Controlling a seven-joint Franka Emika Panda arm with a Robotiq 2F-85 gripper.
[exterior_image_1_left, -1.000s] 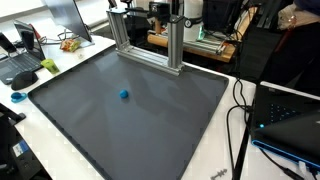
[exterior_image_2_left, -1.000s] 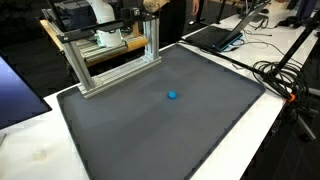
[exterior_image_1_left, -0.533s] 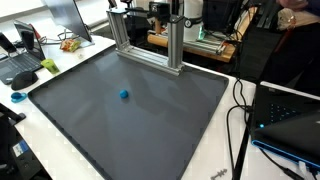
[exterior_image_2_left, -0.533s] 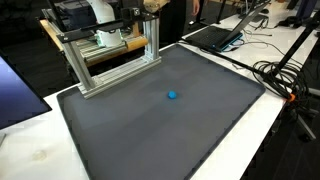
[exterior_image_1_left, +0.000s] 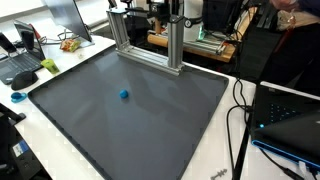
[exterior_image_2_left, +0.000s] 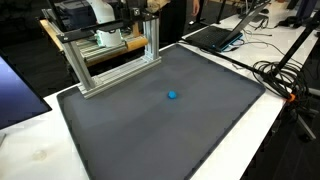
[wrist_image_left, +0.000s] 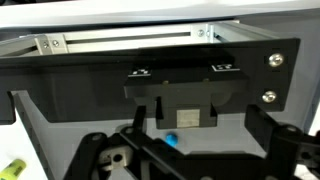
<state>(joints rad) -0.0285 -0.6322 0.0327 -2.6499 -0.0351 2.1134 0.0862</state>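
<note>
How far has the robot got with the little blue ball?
Nothing looks done yet: the blue ball lies alone on the grey mat, untouched. In hand: the gripper is open and empty, near the metal frame. Left, probably: reaching the ball and gripping it.

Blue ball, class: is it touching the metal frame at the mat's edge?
No, in an exterior view the blue ball lies alone on the dark mat, clearly apart from the metal frame.
</note>
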